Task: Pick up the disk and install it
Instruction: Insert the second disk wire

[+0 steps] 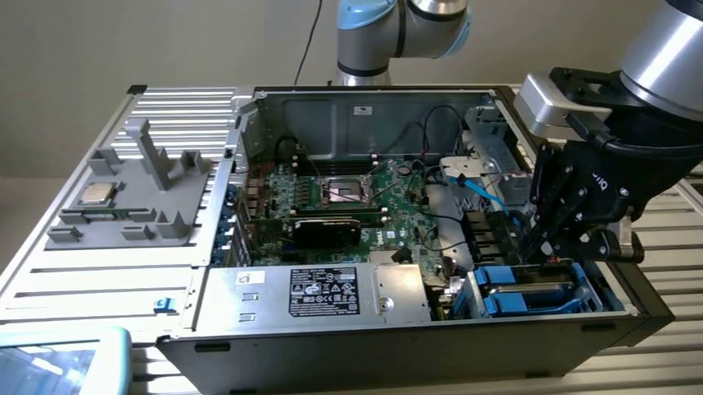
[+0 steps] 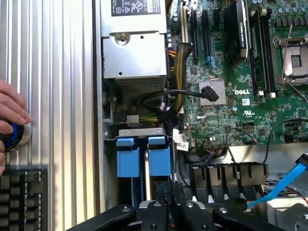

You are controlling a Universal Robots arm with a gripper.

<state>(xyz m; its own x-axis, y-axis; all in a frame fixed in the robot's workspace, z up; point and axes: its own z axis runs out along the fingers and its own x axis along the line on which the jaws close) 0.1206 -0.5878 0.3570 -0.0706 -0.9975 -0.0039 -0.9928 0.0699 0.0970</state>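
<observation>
The gripper (image 1: 549, 247), fingers narrow and nearly closed, hangs at twelve o'clock of the blue disk (image 1: 528, 290) bays in the computer case (image 1: 363, 341).

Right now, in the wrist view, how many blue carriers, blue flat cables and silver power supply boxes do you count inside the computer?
Blue carriers: 2
Blue flat cable: 1
Silver power supply box: 1
Total: 4
</observation>
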